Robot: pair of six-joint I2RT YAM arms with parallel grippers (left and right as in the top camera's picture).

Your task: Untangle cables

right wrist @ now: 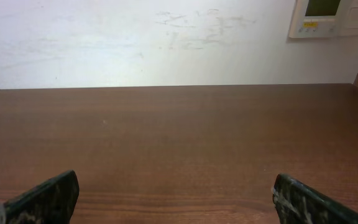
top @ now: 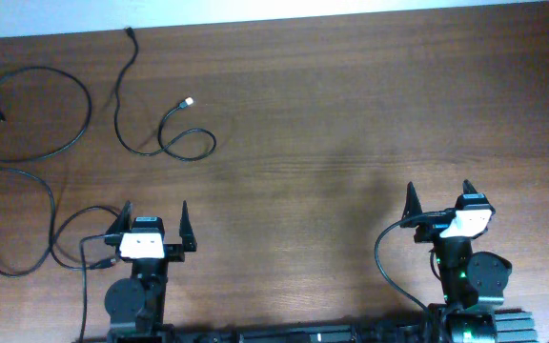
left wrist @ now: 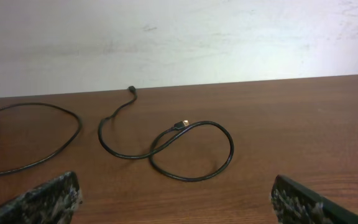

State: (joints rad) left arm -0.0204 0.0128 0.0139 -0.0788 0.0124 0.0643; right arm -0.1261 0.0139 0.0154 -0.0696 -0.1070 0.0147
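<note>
Thin black cables lie spread on the brown table's left half. One cable (top: 132, 133) runs from a black plug at the far edge down into a loop ending in a silver-white tip (top: 189, 101); it also shows in the left wrist view (left wrist: 191, 152). A second cable (top: 60, 90) forms a big loop at the far left, also in the left wrist view (left wrist: 48, 146). A third cable (top: 27, 191) snakes along the left edge. My left gripper (top: 152, 217) is open and empty, near the front edge, short of the loop. My right gripper (top: 439, 195) is open and empty over bare table.
Thicker black wires (top: 389, 262) hang at the arms' bases near the front edge. A white wall stands behind the table's far edge (right wrist: 166, 87), with a wall panel (right wrist: 331, 18) at upper right.
</note>
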